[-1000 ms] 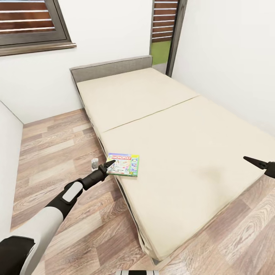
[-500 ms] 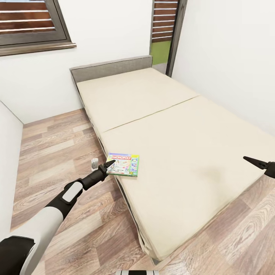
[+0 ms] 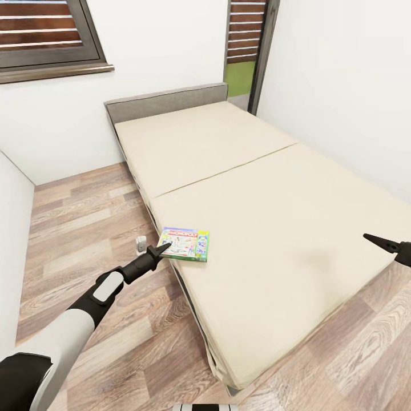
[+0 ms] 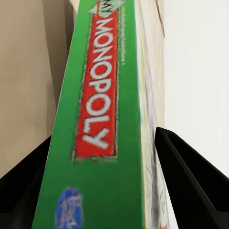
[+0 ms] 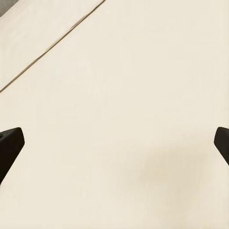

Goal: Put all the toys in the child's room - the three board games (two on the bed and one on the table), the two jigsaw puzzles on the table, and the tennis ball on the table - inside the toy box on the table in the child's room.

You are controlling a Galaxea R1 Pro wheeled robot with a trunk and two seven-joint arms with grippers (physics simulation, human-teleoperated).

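One flat green-edged Monopoly box [image 3: 184, 244] lies at the beige bed's [image 3: 274, 188] edge, pinched between the left black fingers [image 4: 191, 181]; right fingers [image 5: 10, 145] spread wide.

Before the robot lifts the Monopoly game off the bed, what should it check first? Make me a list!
1. Monopoly box reachable at the near edge of the bed: ok.
2. Left tool lined up with the box: ok, in the left wrist view the green box edge sits between both fingers.
3. Left tool squeezed tight on the box: cannot tell, the fingers flank it but contact is unclear.
4. Right tool out of the way: ok, open over bare mattress, far from the box.
5. Nothing lying on top of the box: ok.
6. Second board game spotted on the bed: not ok, just this one is in sight.
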